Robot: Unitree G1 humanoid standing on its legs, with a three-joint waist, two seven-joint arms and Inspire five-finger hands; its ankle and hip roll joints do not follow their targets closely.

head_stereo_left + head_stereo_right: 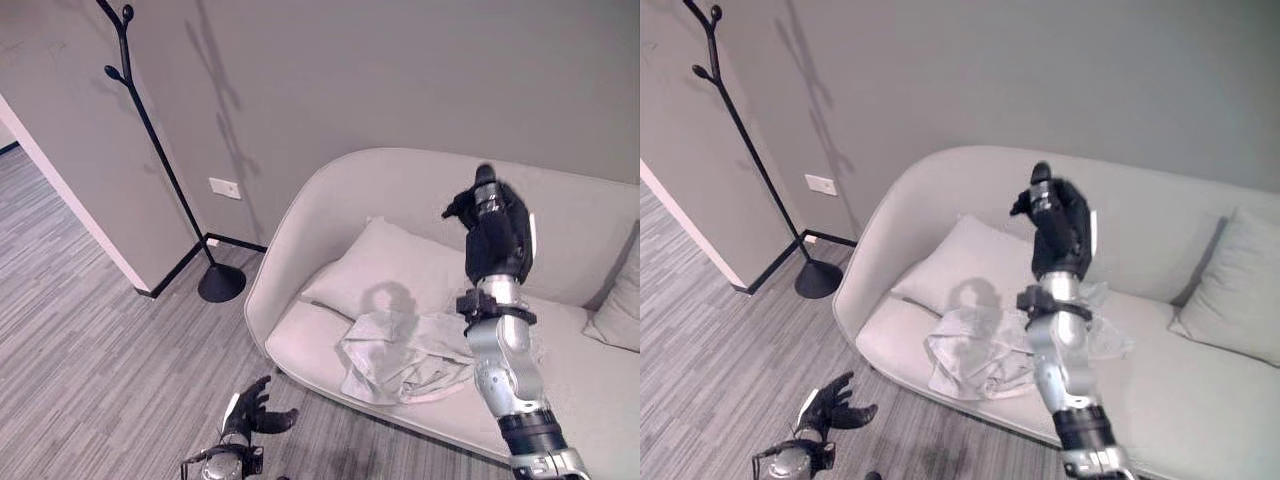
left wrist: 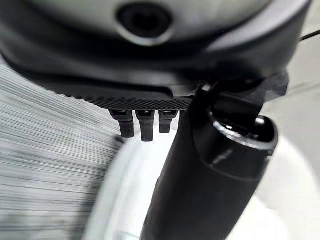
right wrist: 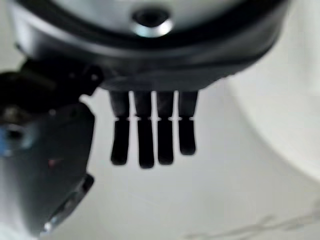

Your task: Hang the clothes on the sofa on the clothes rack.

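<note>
1. The sofa [image 1: 420, 200] is big and pale. It fills the right side, against the far wall. It has a pillow [image 1: 385, 270] at the left end of the seat and a second pillow [image 1: 620, 300] at its right end.
2. The clothes rack [image 1: 150, 130] is a thin black pole with little pegs on top. It stands on the floor, just to the left of the sofa and close to it.
3. The clothes [image 1: 405, 355] are a pale, crumpled heap. They lie on the seat near its front edge, just in front of the left pillow. The heap spreads more from left to right than from near to far.
4. My right hand [image 1: 495, 235] is up in the air over the seat. Its fingers are curled, side by side, and hold nothing. The clothes lie below it and a bit to the left, nearer to me. It is not touching them.
5. My left hand [image 1: 255, 410] is low over the floor, in front of the sofa's left end. Its fingers are loose and spread, and hold nothing.
6. I think my right hand is the closer one, so it should go down and left to grab the heap.
</note>
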